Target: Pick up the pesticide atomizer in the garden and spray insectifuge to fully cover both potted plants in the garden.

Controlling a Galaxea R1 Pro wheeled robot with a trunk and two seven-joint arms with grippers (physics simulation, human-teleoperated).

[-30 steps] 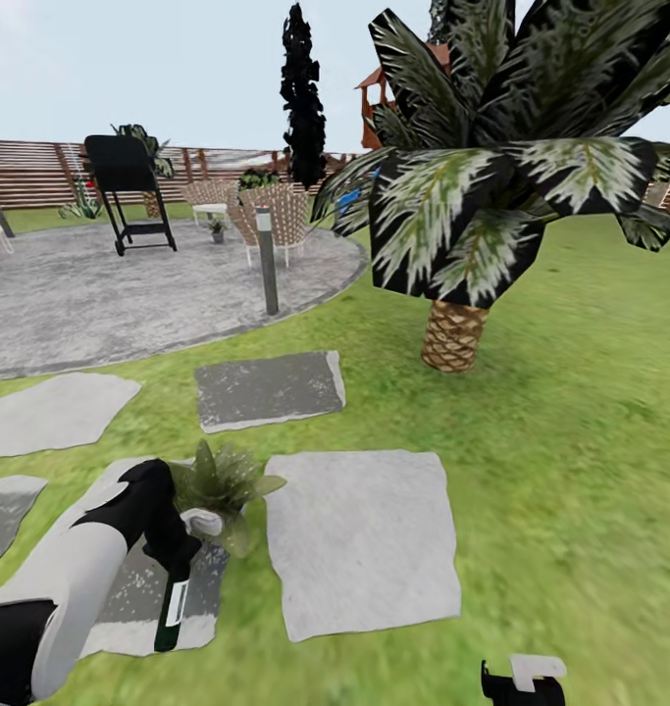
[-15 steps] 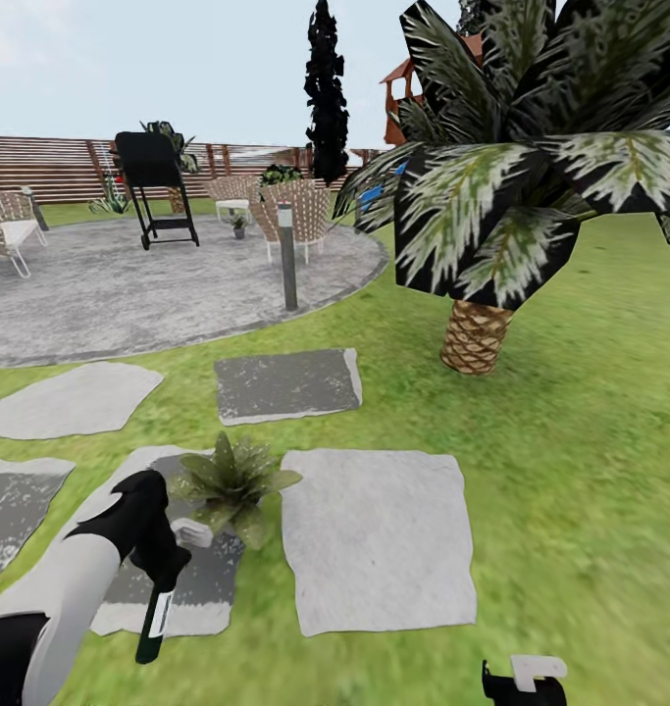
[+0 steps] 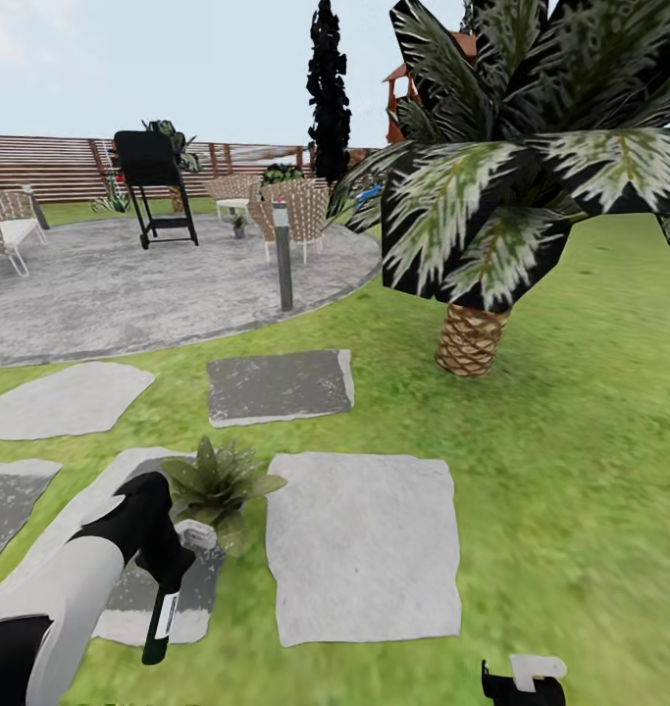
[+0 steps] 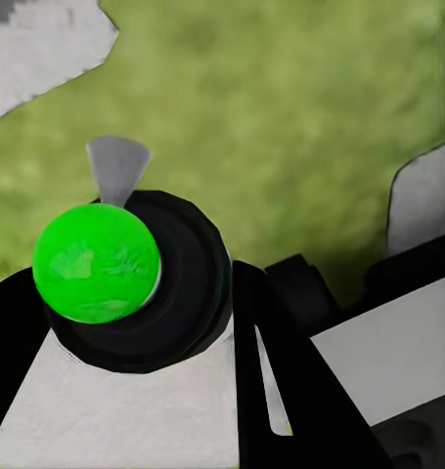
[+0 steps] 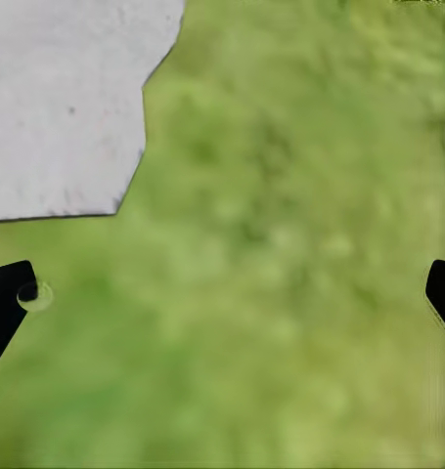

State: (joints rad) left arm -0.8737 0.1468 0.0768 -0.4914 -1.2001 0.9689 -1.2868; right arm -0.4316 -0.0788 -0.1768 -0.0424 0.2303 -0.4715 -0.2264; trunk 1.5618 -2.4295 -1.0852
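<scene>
A home garden — lawn (image 3: pixel 570 412), slatted fence (image 3: pixel 50 167), stone patio (image 3: pixel 128 294), grill (image 3: pixel 156 186).

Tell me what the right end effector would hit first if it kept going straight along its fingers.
Most likely the lawn. In the right wrist view the right end effector stands open, with nothing but blurred grass between its fingertips; a pale stepping stone lies off to one side. Depth is unclear.

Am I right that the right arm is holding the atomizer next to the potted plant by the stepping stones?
Not quite: the left gripper holds the pesticide atomizer, not the right. The head view shows it beside the potted plant at the stepping stones; the right gripper sits low, apart, with nothing between its fingers.
</scene>
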